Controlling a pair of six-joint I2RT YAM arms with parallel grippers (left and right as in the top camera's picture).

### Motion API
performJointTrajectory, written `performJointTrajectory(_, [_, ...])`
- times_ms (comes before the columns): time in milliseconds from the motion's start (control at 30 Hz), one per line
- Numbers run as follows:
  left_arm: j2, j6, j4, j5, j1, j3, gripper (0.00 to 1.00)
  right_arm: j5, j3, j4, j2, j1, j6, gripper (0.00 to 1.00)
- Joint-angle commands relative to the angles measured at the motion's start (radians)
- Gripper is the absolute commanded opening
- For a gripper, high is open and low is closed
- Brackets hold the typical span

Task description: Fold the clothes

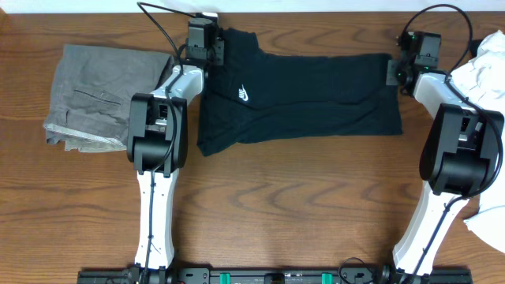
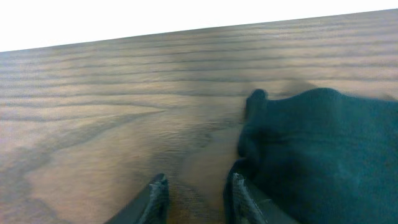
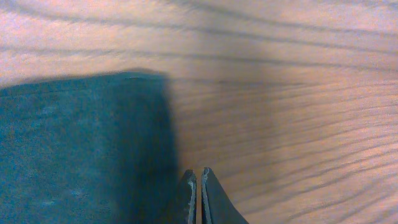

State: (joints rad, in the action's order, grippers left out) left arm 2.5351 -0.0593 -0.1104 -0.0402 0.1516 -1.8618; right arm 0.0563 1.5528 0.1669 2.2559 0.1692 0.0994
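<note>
wood-grain table (image 1: pixel 316 197) fills every view. up close, the left gripper (image 2: pixel 198 182) stands partly open over bare wood, gripping nothing, with a bunched corner of the black t-shirt (image 2: pixel 311 143) just beside one finger. the right gripper (image 3: pixel 197 174) is pressed closed and empty, just off the shirt's straight edge. only the overhead view shows the shirt spread flat between both arms, its white logo (image 1: pixel 244 95), grey trousers (image 1: pixel 91 99) on the left and a white garment (image 1: pixel 485 67) far right.
</note>
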Motion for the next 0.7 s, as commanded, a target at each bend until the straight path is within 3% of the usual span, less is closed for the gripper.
performJointTrajectory(0, [-0.065,-0.011,0.008,-0.031,0.0,0.01,0.5,0.008,-0.001,-0.024,0.018,0.023,0.014,0.07])
performJointTrajectory(133, [-0.167,-0.004,0.021,-0.031,0.007,0.01,0.57,-0.029,0.034,0.007,-0.003,0.017,0.048,0.11])
performJointTrajectory(233, [-0.262,0.072,0.089,-0.031,0.007,0.01,0.66,-0.048,0.09,0.096,-0.02,-0.008,0.071,0.12])
performJointTrajectory(300, [-0.319,0.138,0.18,-0.026,0.007,0.01,0.65,-0.082,0.129,0.161,-0.022,-0.029,0.094,0.11])
performJointTrajectory(433, [-0.383,0.171,0.408,0.051,0.007,0.01,0.28,-0.095,0.149,0.217,-0.022,-0.074,0.098,0.02])
performJointTrajectory(567, [-0.367,0.17,0.597,0.142,0.007,0.012,0.22,-0.096,0.149,0.222,0.001,-0.092,0.1,0.01])
performJointTrajectory(667, [-0.345,0.17,0.61,0.15,0.007,0.035,0.22,-0.098,0.149,0.219,0.023,-0.089,0.1,0.01])
